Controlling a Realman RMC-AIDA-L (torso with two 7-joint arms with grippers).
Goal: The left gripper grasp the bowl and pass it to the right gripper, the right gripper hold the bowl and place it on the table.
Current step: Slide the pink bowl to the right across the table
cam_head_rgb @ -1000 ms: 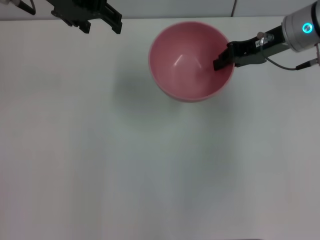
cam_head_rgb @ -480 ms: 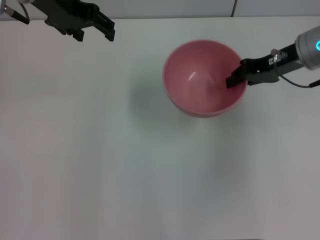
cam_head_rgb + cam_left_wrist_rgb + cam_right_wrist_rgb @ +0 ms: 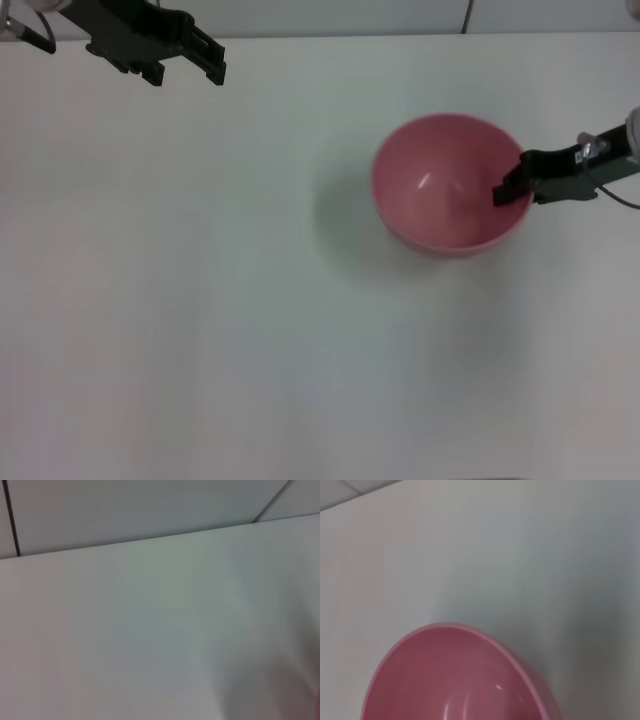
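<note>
- The right end effector [image 3: 512,189] grips the pink bowl [image 3: 450,185] by its rim on the robot's right side, one finger inside the wall and the other presumably outside it, clamped on the plastic.
- The bowl hangs mouth-up over the right half of the white table [image 3: 250,330]. A soft shadow lies to its left rather than tight beneath it, so I judge it to be in the air and not yet set down.
- The left end effector [image 3: 185,50] sits well apart at the far left corner of the table with its fingers spread and nothing in them; it looks out of the way of the placing.
- The step in hand is the set-down, and doing it well means lowering straight and slowly, keeping the rim level so the base lands flat instead of on an edge.
- A one-sided pinch on a glossy rim lets a deep bowl swing or slip, so a sideways jerk near contact is the thing to avoid.
- I would let go only once the base rests on the table, then draw the inner finger up and clear of the wall so it does not drag or tip the bowl.
- The right wrist view shows only the bowl's far rim [image 3: 470,635] and bare table beyond.
</note>
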